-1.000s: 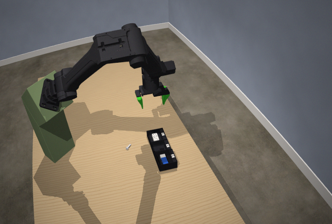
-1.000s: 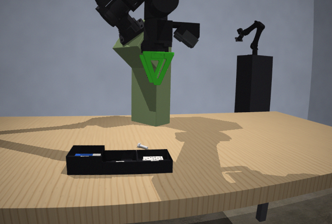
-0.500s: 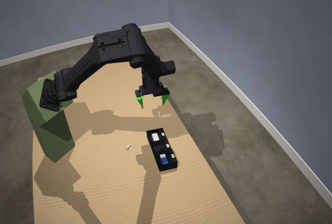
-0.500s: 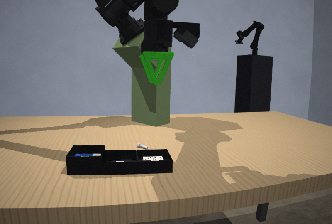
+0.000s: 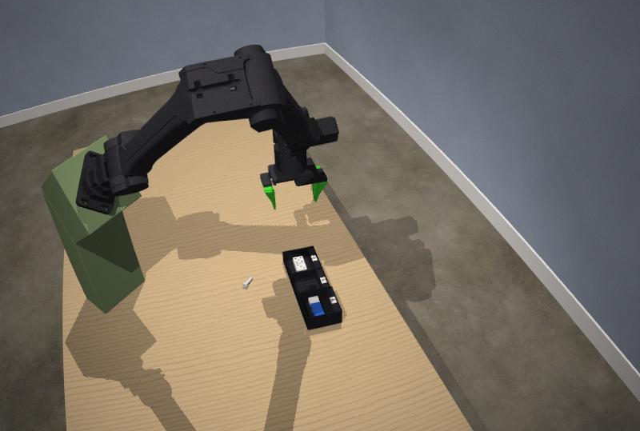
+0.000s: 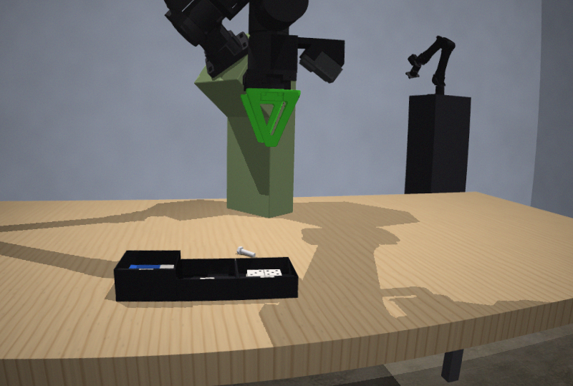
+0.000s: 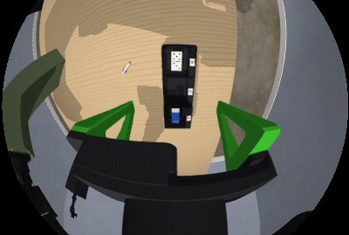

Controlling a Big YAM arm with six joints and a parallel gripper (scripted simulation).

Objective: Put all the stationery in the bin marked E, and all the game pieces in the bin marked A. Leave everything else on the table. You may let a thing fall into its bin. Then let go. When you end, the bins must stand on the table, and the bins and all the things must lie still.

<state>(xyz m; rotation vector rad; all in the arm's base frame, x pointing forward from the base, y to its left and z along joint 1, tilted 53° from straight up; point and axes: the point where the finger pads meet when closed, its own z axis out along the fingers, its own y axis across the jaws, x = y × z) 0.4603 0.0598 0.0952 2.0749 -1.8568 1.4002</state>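
My gripper [image 5: 294,205] [image 7: 175,102] is open and empty, high above the table. In the exterior view its green fingers [image 6: 271,143] overlap each other. A row of three joined black bins [image 5: 324,321] [image 6: 208,290] [image 7: 177,125] stands on the table. A white domino [image 5: 299,263] [image 6: 263,273] [image 7: 176,61] with black dots lies in one end bin. A blue and white eraser-like block [image 5: 317,308] [image 6: 145,266] [image 7: 175,116] lies in the other end bin, which has higher walls. The middle bin looks empty. The letters on the small white labels are too small to read.
A silver bolt [image 5: 247,282] [image 6: 246,251] [image 7: 126,67] lies on the table beside the bins, toward the arm's base. The green pedestal [image 5: 110,271] [image 6: 281,178] [image 7: 44,73] carries the arm. A second small arm on a dark pedestal [image 6: 437,141] stands in the background.
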